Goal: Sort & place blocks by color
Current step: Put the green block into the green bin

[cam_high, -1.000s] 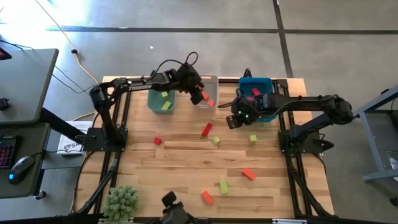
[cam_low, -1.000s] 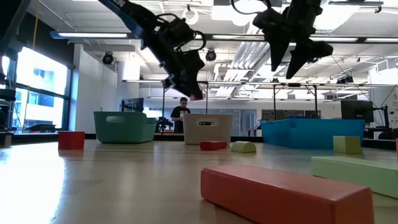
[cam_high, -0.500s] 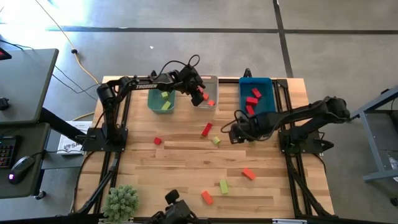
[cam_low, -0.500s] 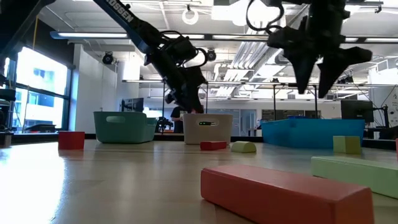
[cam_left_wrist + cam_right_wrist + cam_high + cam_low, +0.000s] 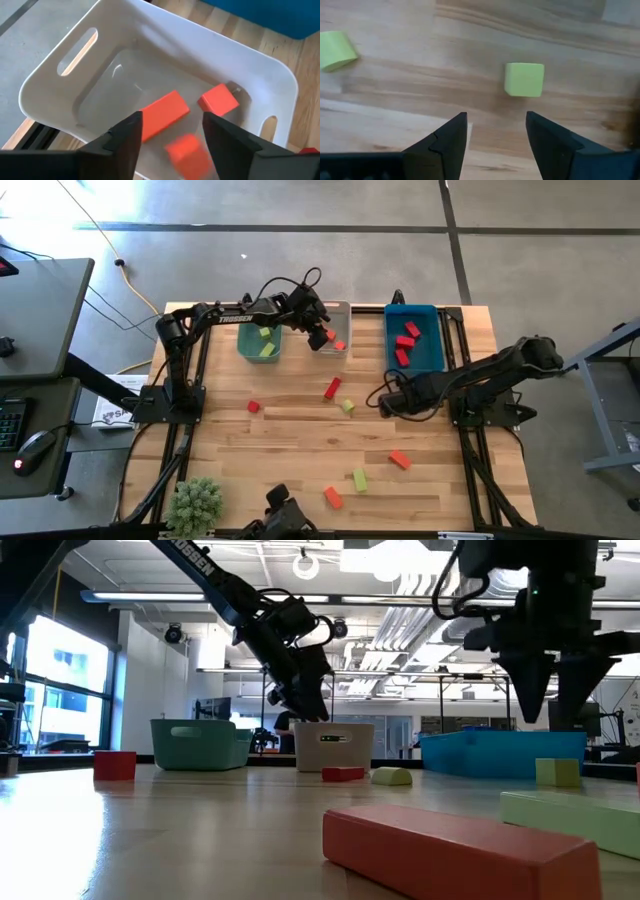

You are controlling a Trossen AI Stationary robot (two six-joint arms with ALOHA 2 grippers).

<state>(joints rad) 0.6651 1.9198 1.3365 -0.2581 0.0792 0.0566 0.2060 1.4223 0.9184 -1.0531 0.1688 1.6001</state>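
Overhead, left gripper inside white bin rim

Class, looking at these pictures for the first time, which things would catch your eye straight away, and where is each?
The left tool hangs open over the white plastic bin, where a blurred orange-red block appears to be dropping beside two others. The right tool hovers open above the wooden table, facing a small yellow-green cube.

Blocks scattered, some binned
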